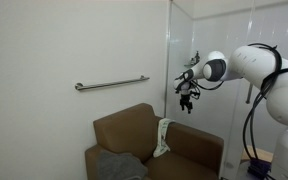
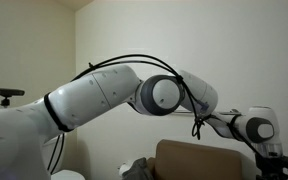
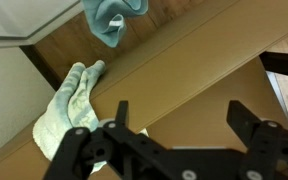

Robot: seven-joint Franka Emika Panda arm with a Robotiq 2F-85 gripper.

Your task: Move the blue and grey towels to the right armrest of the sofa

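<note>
pincer (image 3: 177, 118) hangs released and empty above the sofa (image 1: 129, 128); likely step is reaching, so next it should descend onto the blue towel (image 3: 112, 18) and clench a fold.

Blue towel (image 3: 112, 20), upper part beyond the wrist view's top edge.

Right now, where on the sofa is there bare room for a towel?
In the wrist view the sofa ridge is bare from the pale towel to the upper right, as is the brown panel above the open fingers. Crowded: the blue towel close by the pale one; in an exterior view the grey towel on the seat.
</note>
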